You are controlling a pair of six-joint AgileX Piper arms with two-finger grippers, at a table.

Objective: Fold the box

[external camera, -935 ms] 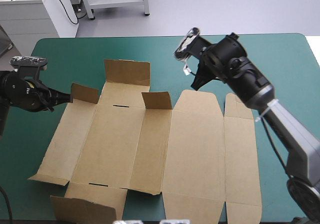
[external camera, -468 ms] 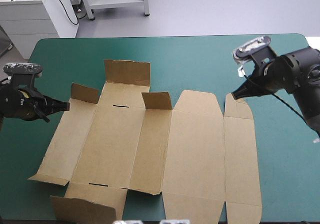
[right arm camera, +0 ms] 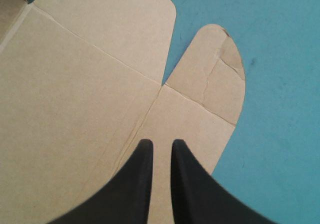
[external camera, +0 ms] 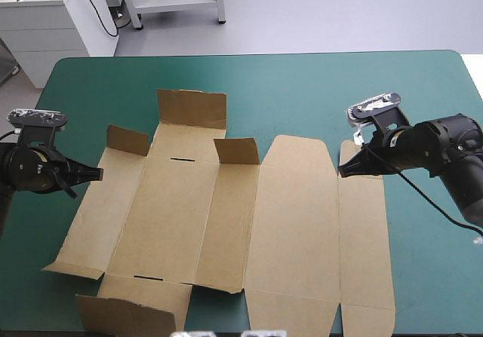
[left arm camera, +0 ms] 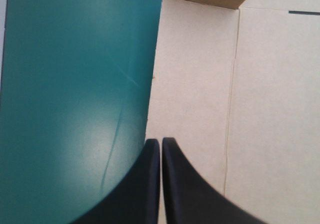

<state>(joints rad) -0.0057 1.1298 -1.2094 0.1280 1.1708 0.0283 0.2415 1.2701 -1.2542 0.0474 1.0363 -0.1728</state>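
The brown box (external camera: 287,224) lies as a flat cut sheet across the teal-green table, with short flaps raised at its far left (external camera: 127,139) and middle (external camera: 237,151). My left gripper (external camera: 98,173) is shut, its tips just at the sheet's left edge; in the left wrist view the gripper (left arm camera: 161,142) sits over the border of box (left arm camera: 270,108) and cover. My right gripper (external camera: 342,173) is part open with nothing held, well above the far end of the narrow right strip (external camera: 362,231). In the right wrist view the gripper (right arm camera: 160,144) points at the rounded end tab (right arm camera: 215,78).
A taller flap (external camera: 191,108) stands at the sheet's far left, and another raised flap (external camera: 128,314) sits at the near left corner by the table's front edge. Bare teal-green cover (external camera: 302,81) runs along the far side and to the right of the strip (external camera: 430,261).
The right arm swung from above the table's far middle out to the right and came down toward the right strip's far end. The left gripper drew back slightly from the left raised flap.
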